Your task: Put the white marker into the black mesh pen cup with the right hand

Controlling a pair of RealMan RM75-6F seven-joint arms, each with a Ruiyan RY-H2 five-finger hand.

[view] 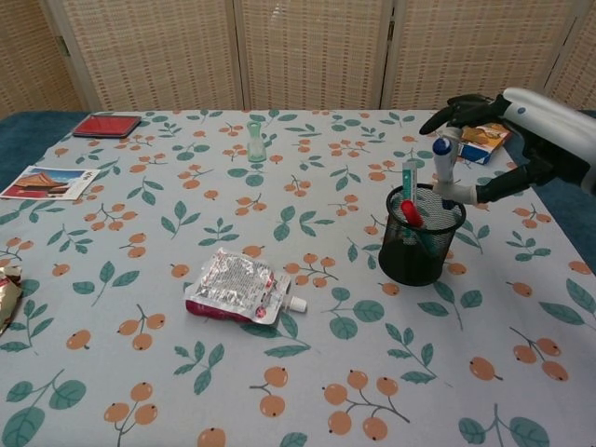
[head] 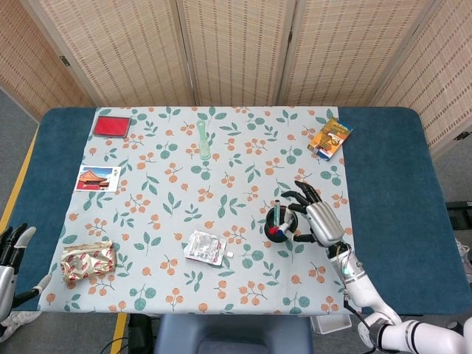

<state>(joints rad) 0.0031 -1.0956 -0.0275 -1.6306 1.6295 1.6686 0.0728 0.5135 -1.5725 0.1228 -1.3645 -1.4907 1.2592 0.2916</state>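
Note:
The black mesh pen cup [view: 419, 244] stands right of the table's middle and holds a teal pen [view: 410, 179] and a red-tipped item. It also shows in the head view as the pen cup [head: 281, 223]. My right hand [view: 533, 123] holds the white marker [view: 446, 175] upright, blue cap up, its lower end at the cup's right rim. Seen from the head, the right hand [head: 316, 216] hovers over the cup's right side with fingers around the marker. My left hand [head: 10, 253] hangs off the table's front left corner, fingers apart and holding nothing.
A foil pouch [view: 240, 287] lies left of the cup. An orange box [view: 484, 140] sits behind the right hand. A green utensil [head: 204, 141], a red case [head: 112, 125], a postcard [head: 97, 178] and a patterned pouch [head: 88, 259] lie on the floral cloth further left.

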